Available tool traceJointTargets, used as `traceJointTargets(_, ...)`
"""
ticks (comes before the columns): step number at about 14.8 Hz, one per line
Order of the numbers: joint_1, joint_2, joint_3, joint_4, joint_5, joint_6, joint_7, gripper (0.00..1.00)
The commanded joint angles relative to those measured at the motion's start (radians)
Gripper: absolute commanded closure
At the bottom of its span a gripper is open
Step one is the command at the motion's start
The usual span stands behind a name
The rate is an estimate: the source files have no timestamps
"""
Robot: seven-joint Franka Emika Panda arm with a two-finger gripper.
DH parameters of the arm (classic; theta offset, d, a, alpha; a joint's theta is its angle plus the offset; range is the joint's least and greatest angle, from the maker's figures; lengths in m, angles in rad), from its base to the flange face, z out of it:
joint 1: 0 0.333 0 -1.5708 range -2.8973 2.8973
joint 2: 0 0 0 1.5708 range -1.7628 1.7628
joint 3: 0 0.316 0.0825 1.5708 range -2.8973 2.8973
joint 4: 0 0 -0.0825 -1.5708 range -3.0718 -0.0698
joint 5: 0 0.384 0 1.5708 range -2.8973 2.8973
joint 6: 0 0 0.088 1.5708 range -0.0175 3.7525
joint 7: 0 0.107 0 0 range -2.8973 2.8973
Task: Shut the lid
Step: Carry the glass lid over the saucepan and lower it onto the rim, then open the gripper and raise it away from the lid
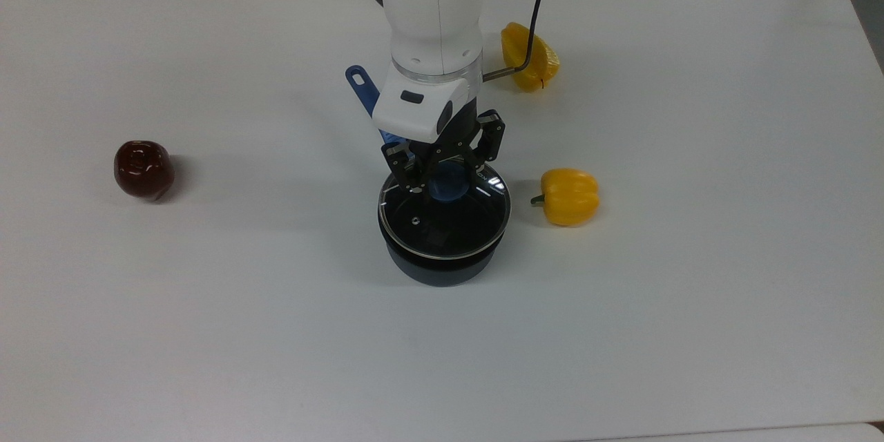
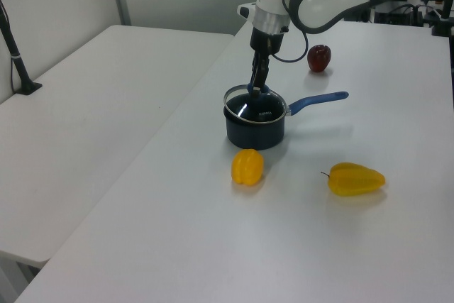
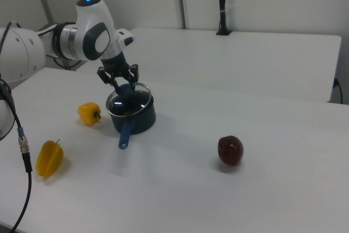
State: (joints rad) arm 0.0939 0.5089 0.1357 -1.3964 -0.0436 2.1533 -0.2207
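The gripper (image 1: 445, 176) clasps the blue knob (image 1: 447, 188) of the glass lid (image 1: 443, 217), one finger on either side, with the lid still tilted on the rim of the dark saucepan (image 1: 442, 266) at mid-table. In the top view a yellow bell pepper (image 1: 568, 196) lies just right of the pan and a dark red apple (image 1: 143, 169) well to its left.

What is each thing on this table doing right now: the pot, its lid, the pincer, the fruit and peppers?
Round clear glass lid with blue knob: tilted on the pot.
Dark saucepan with blue handle: upright, partly covered.
Pincer: around the knob; grip unclear.
Dark red apple: lying apart, untouched.
Yellow pepper beside the pot: on its side.
Farther yellow pepper: lying apart.
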Motion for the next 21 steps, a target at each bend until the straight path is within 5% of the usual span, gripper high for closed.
traceJointTargets(1, 0.004, -0.016, -0.004, -0.039, 0.013, -0.006, 0.014, 0.59)
traceJointTargets(3, 0.001, -0.015, -0.005, -0.044, 0.013, -0.004, 0.015, 0.49)
traceJointTargets(4, 0.000, -0.006, -0.005, -0.044, 0.013, -0.004, 0.015, 0.35)
traceJointTargets(5, 0.000, -0.003, -0.005, -0.044, 0.013, -0.003, 0.017, 0.08)
traceJointTargets(6, 0.000, 0.005, -0.005, -0.044, 0.011, -0.001, 0.015, 0.00)
traceJointTargets(13, -0.023, -0.070, -0.019, -0.069, -0.008, -0.084, 0.141, 0.00)
traceJointTargets(21, -0.099, -0.406, -0.021, -0.271, -0.085, -0.384, 0.343, 0.00)
